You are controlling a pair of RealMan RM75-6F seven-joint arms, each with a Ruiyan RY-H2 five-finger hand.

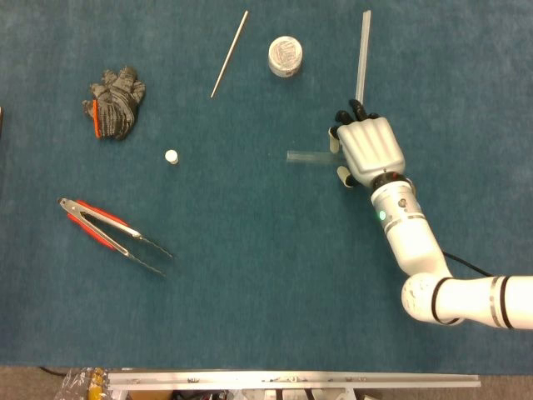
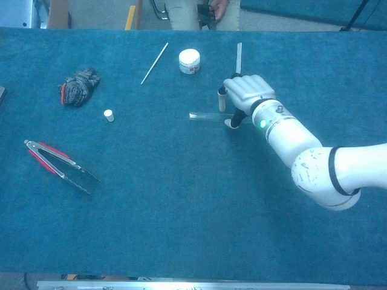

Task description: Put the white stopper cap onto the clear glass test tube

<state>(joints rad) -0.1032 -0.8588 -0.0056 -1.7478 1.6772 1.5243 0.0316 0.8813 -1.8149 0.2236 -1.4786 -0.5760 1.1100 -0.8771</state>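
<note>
1 hand on show: the right hand (image 1: 369, 152), low over the tube (image 1: 306, 156), near the middle of the worktop (image 1: 266, 292). No sign of the left hand in either view.

Fingers (image 2: 222, 98) apart, 1 on the far side of the tube and the thumb on the near side, with the glass in between. Not clamped yet, by the look of it. Touching the glass or just beside it? Too close to tell.

Tube flat on the worktop, 1 end poking out to the left of the hand, the rest hidden under the palm. Cannot tell the open end from the shut end.

Cap (image 1: 171, 156) well apart from all this, far off to the left, sitting alone between the glove (image 1: 115, 102) and the tongs (image 1: 112, 235). Touched by nothing.

Looks like step 1 of the job: getting hold of the tube. Capping not begun at all.

Next, most likely: close the fingers softly on the glass and lift it off the worktop. Smooth, round and thin, so easy to roll away or slip out. Better a firm but gentle squeeze, from both sides at once. After that, fetch the small cap, likely with the other hand, and bring it to the open end. Tiny cap, tiny mouth, so careful lining up before any push.
</note>
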